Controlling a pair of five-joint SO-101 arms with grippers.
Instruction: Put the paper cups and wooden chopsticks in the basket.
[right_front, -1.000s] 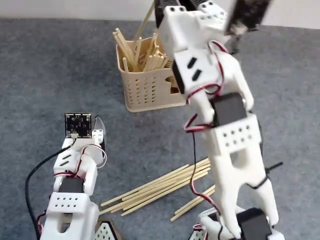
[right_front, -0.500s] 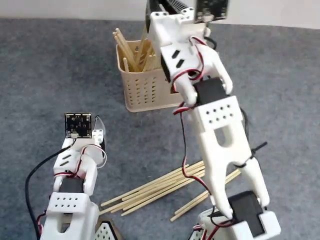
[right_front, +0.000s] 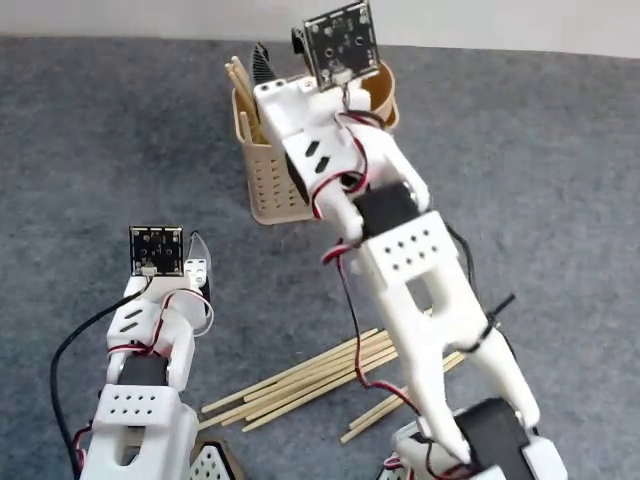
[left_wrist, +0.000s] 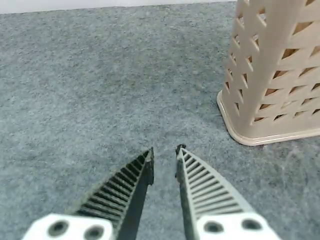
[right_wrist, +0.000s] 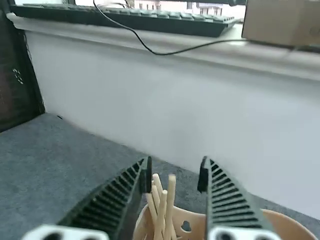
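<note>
A beige slotted basket (right_front: 268, 178) stands at the back of the grey carpet with several wooden chopsticks (right_front: 240, 85) upright in it. A brown paper cup rim (right_front: 386, 92) shows behind the arm. My right gripper (right_front: 280, 52) hangs open over the basket's back edge. In the right wrist view the chopsticks' tips (right_wrist: 161, 196) rise between the open right gripper (right_wrist: 173, 174), just below its fingertips. More chopsticks (right_front: 318, 375) lie loose on the carpet at the front. My left gripper (left_wrist: 165, 151) is narrowly open and empty, low over the carpet left of the basket (left_wrist: 272, 75).
Grey carpet (right_front: 90, 150) covers the whole work area. A white wall (right_wrist: 165, 95) with a ledge and cables rises behind the basket. The right arm's white links (right_front: 410, 260) stretch across the middle, over part of the loose chopsticks.
The right arm has swung left and come down over the basket. The chopstick that stuck up beside its gripper a second ago is gone from there. The left arm has kept still.
</note>
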